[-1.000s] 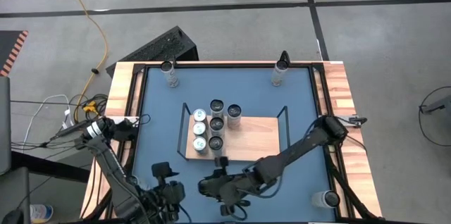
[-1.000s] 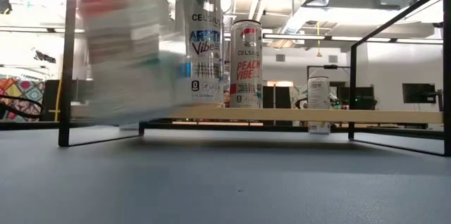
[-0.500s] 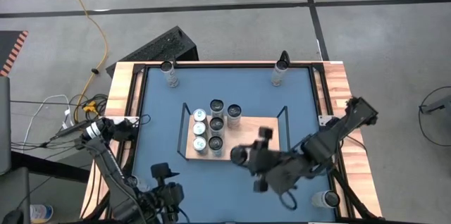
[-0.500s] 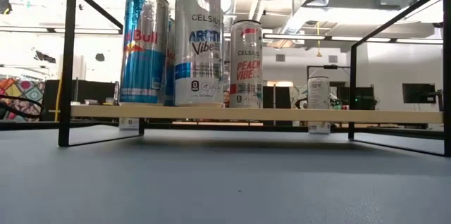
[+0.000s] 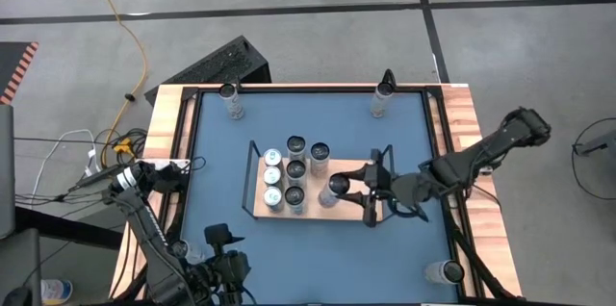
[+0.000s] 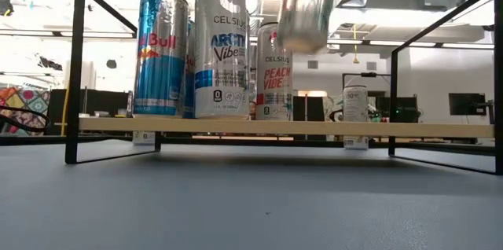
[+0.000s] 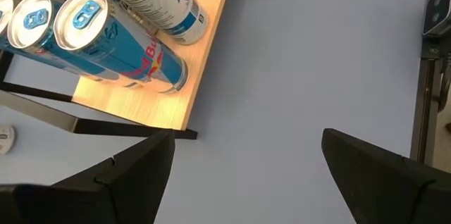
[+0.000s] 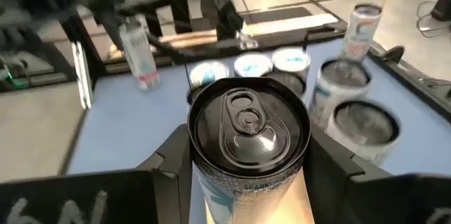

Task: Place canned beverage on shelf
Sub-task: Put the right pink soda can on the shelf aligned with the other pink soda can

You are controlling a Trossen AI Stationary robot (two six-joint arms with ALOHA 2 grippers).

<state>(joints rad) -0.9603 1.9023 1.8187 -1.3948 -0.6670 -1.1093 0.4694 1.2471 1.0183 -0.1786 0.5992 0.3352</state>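
The shelf is a light-wood board in a black wire frame in the middle of the blue table. Several cans stand on its left part; they also show in the low view. My right gripper reaches in from the table's right and is shut on a silver can with a black top. In the low view the can hangs above the board. My left gripper is open and empty, low at the table's near left, off the shelf's near left corner. My right gripper pinches the can's side wall just under the top rim, one finger on each side. The fingers come about level from the table's right. The can is lifted clear above the shelf board, nearly upright, tilted a little.
Single cans stand near the table's corners: far left, far right and near right. The right half of the shelf board is bare. Black end rails rise at both ends of the shelf.
My right gripper has carried the can from the table's near edge up and toward the far right, and now has it over the shelf board next to the standing cans. The can has stayed in the hold, lifted clear.
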